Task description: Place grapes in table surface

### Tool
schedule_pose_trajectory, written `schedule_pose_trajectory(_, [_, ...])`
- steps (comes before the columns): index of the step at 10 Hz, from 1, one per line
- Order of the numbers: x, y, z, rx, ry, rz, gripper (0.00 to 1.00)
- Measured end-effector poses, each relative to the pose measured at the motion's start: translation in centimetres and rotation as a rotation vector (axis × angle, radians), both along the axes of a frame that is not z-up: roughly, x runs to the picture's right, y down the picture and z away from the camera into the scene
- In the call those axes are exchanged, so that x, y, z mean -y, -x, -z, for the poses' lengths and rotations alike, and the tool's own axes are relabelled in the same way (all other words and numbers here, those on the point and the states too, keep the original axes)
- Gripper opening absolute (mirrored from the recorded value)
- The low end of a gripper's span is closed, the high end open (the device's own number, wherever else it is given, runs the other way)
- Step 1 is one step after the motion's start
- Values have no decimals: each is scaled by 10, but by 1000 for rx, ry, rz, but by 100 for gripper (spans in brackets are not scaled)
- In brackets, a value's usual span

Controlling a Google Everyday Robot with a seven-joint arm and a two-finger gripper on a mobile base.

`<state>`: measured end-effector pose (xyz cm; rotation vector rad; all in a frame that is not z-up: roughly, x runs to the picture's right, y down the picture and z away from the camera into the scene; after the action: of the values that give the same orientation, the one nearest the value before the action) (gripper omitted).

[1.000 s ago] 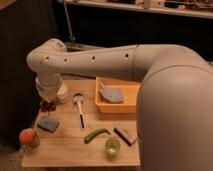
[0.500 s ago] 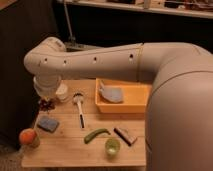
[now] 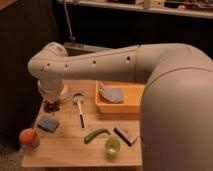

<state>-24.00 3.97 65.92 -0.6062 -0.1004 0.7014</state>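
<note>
Your arm fills the right and centre of the frame, its wrist swung slightly further right than a moment ago and now directly over the table's upper left corner. The tool hangs there, holding the grapes. Whether the grapes rest on the tan planks or hang above them cannot be told; the placement is not yet done, release pending. Also listed: orange bin upper right, holding a grey cloth; white brush at centre; blue sponge and orange fruit at left; green vegetable, dark block and green cup at bottom. Room behind: dark.
</note>
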Motion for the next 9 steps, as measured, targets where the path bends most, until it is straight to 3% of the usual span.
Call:
schedule_pose_trajectory(3, [-14,-16,-32,-25,34,-27,0])
schedule_pose_trajectory(5, [-36,-26,-60,-27,74,-46,0])
schedule_pose_trajectory(9, [-82,-28,-101,25,167,-44,0])
